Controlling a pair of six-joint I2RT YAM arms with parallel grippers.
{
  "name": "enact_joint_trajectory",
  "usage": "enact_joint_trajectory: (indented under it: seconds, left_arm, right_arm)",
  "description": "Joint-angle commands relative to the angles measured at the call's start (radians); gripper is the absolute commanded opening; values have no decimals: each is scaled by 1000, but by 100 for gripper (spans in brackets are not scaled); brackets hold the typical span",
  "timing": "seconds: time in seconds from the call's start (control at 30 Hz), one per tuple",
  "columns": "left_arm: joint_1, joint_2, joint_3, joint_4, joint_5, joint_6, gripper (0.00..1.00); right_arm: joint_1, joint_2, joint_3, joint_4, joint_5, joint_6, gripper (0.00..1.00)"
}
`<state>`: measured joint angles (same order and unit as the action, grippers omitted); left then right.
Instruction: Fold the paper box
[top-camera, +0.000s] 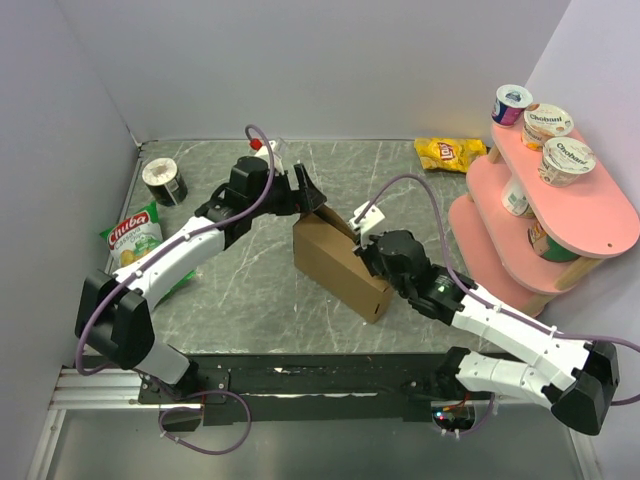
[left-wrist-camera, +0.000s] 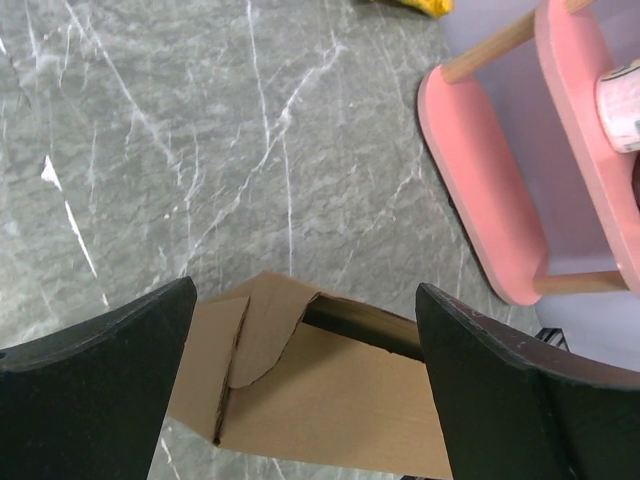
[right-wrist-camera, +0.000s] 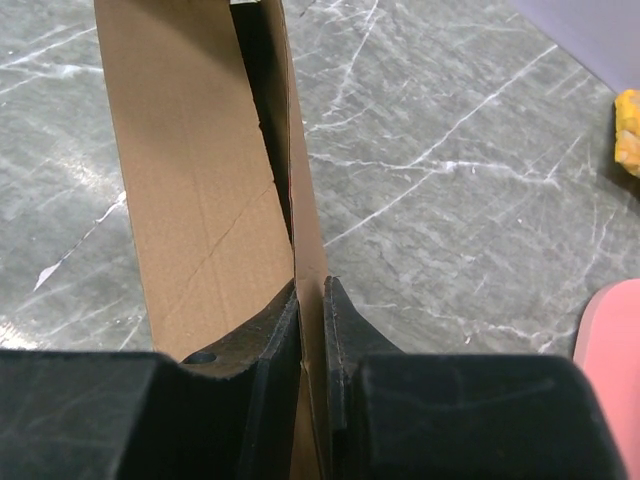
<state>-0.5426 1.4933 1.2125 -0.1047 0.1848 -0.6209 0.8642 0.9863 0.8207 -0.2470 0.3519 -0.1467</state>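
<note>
The paper box (top-camera: 340, 265) is a plain brown cardboard box, lying long on the marble table near the middle, with a partly open top. My right gripper (top-camera: 368, 250) is shut on the box's side wall (right-wrist-camera: 308, 250), one finger inside and one outside. My left gripper (top-camera: 312, 196) is open just behind the box's far end, its fingers (left-wrist-camera: 100, 390) spread wide on either side of the box's end flap (left-wrist-camera: 265, 335). That curved flap is bent partly over the dark opening.
A pink tiered shelf (top-camera: 590, 215) with yogurt cups (top-camera: 568, 160) stands at the right. A yellow chip bag (top-camera: 450, 152) lies at the back. A green snack bag (top-camera: 135, 240) and a dark can (top-camera: 163, 180) lie at the left.
</note>
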Motion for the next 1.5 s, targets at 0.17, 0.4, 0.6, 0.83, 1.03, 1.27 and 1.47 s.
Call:
enact_joint_trajectory:
  seconds: [0.17,0.4,0.6,0.83,1.03,1.27,1.47]
  left_arm:
    - [0,48,56,25,59,-7,82]
    - [0,33,1,37,71,-4,61]
    - [0,30,-24,19,82,7,39]
    - [0,-2,-97,3,64,10,30]
    - [0,-10,-145,-6,51,15,28]
    - [0,-39,-215,14,28,12,25]
    - [0,-48,-289,45,33,-7,22]
  right_arm:
    - [29,34,-45,-37,56,13,19]
    - [38,41,-54,-32,68,7,19]
    - [47,52,-51,-32,87,4,19]
    - [59,72,-48,-35,121,16,18]
    - [78,84,-49,-20,193,19,14]
    - [82,86,-57,-11,219,35,14]
    - [87,87,-63,-12,223,33,14]
